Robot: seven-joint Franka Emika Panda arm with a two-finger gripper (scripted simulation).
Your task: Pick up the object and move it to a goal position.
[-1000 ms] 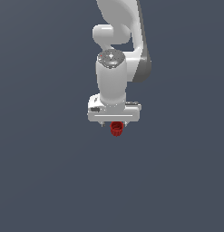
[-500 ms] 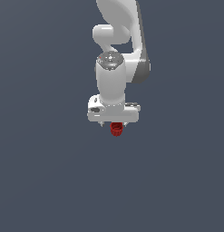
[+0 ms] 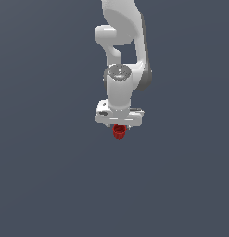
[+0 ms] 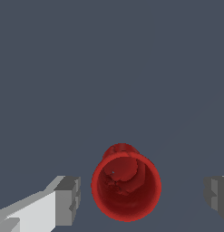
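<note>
Since the earlier frames, the white arm [image 3: 120,55] has moved lower but keeps its downward pose and the red cup [image 3: 119,132] remains tucked just under the pincer [image 3: 119,126]. In the wrist view the pincer [image 4: 143,199] stands spread wide, with a grey fingertip [image 4: 68,200] on one side of the red cup [image 4: 126,188] and the other fingertip well off on the opposite side. The cup sits between them, nearer the first, its open mouth facing the wrist camera. A narrow gap shows between cup and nearer fingertip, so neither pad touches it.
</note>
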